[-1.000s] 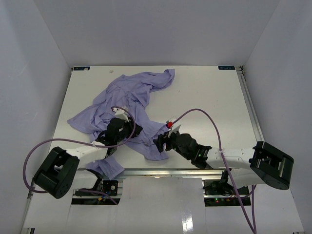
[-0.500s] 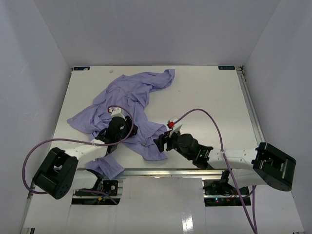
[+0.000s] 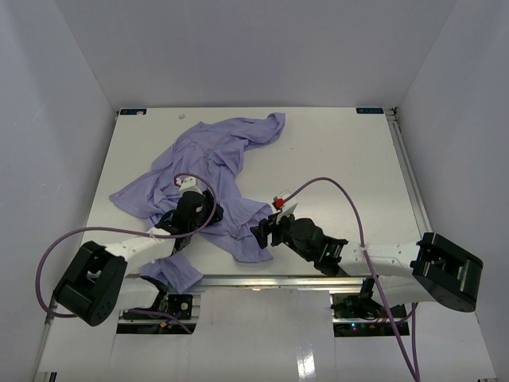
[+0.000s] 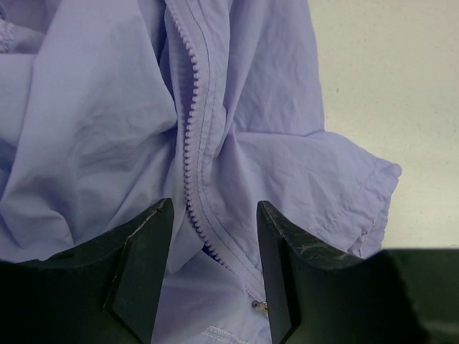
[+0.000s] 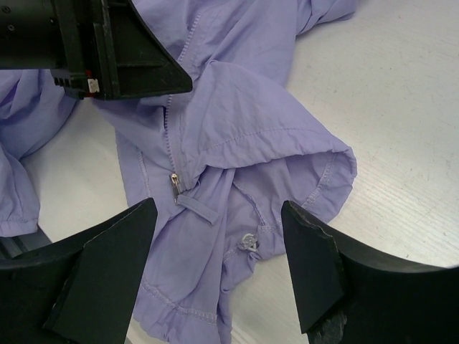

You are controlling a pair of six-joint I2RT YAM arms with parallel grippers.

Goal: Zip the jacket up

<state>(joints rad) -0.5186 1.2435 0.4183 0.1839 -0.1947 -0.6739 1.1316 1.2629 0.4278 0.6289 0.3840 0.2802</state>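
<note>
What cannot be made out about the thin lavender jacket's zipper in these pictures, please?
- Left wrist view: the zipper of the thin lavender fabric jacket runs off the top edge, so its upper end is unseen.
- Top view: the zipper is too small to trace, and the left gripper covers the jacket's middle.
- Right wrist view: the left gripper's black body hides the zipper above the small metal pull.

I'm holding left gripper (image 4: 214, 215) low, jaws parted; right gripper (image 5: 219, 211) hovering, jaws spread wide, both tilted well off vertical.
</note>
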